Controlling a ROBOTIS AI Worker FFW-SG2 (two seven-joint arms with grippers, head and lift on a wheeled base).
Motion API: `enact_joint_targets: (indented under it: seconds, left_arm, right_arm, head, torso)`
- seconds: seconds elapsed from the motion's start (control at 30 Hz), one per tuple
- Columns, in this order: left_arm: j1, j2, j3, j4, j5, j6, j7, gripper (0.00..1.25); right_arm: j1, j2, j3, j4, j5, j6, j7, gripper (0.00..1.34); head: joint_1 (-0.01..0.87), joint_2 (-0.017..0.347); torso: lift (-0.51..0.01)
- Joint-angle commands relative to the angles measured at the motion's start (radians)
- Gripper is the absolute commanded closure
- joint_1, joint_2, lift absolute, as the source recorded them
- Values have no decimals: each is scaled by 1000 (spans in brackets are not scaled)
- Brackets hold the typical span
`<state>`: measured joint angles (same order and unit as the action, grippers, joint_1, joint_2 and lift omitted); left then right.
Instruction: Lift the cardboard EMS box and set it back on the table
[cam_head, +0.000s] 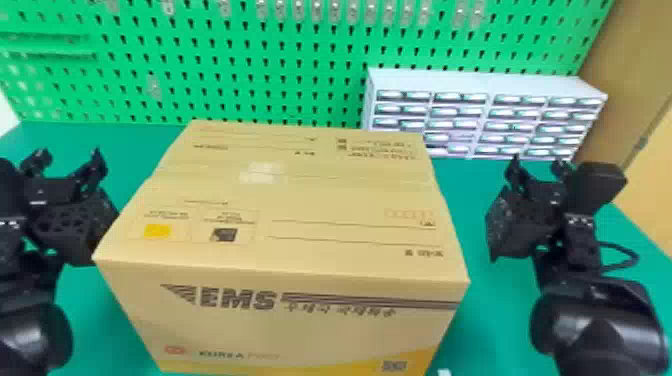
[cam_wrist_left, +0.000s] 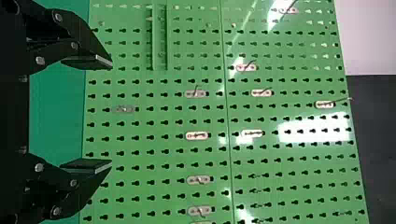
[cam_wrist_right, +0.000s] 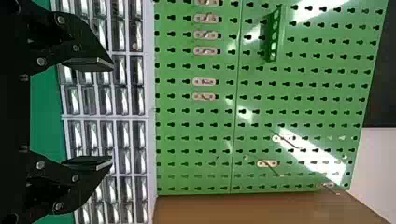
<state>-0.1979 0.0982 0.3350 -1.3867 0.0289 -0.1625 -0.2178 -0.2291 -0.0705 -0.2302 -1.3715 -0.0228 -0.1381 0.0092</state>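
Observation:
The cardboard EMS box (cam_head: 300, 200) stands upright and closed on the green table (cam_head: 505, 320), its printed front face toward me. Left of it my left gripper (cam_head: 67, 162) is held with its fingers apart; its forearm part is beside the box's left edge, and I cannot tell whether they touch. To the right, with a gap of table between, is my right gripper (cam_head: 537, 167). In the left wrist view the left gripper (cam_wrist_left: 111, 114) is open with nothing between its fingers. The right gripper (cam_wrist_right: 112, 114) is likewise open and holds nothing in the right wrist view.
A white drawer cabinet (cam_head: 485, 115) stands behind the box at the back right. Along the table's far edge rises a green pegboard (cam_head: 300, 55) with small hooks. A brown panel (cam_head: 635, 75) borders the right side.

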Motion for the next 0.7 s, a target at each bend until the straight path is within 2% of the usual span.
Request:
enact_joint_targets:
  seconds: [0.0,0.67]
  left_arm:
    - [0,0,1,0,0,1,-2,496]
    - [8,0,7,-3,9,0,0,496]
  right_arm:
    - [-1,1,0,-1,3,0,0,544]
    - [-1,1,-3,-3,0,-3,0,544]
  head:
    - [678,-15]
    - [678,-15]
  torso:
    - [-94]
    - [-94]
